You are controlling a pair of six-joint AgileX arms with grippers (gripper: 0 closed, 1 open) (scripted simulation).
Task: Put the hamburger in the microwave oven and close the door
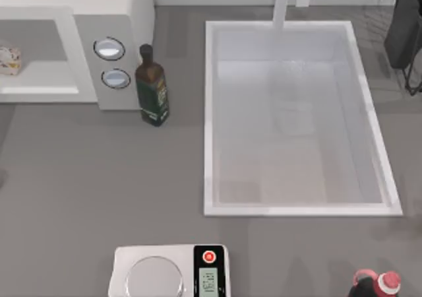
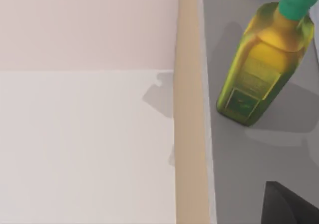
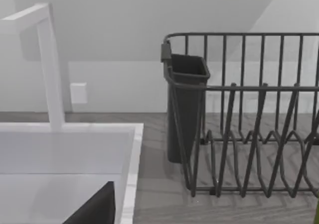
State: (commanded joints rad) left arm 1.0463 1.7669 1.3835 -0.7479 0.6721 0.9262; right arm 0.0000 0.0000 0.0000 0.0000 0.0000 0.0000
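The white microwave oven [image 1: 122,20] stands at the back left of the table, its grey panel with two round silver dials [image 1: 110,48] facing up in the top view. Its cavity is open, and the hamburger [image 1: 8,59], a small pale lump, lies inside at the top view's left edge. The door is out of view. In the left wrist view a white unit with a beige edge lies close below, with a dark corner of my left gripper [image 2: 286,206] beside it. A dark part of my right gripper [image 3: 94,210] shows in front of the sink's right side in the right wrist view.
A dark green bottle [image 1: 152,86] [image 2: 259,69] stands right beside the oven's panel. A large white sink [image 1: 211,112] with a faucet [image 3: 50,64] takes the middle and right. A black dish rack [image 3: 239,114] sits back right, a digital scale [image 1: 171,270] and a red bottle [image 1: 376,285] at the front.
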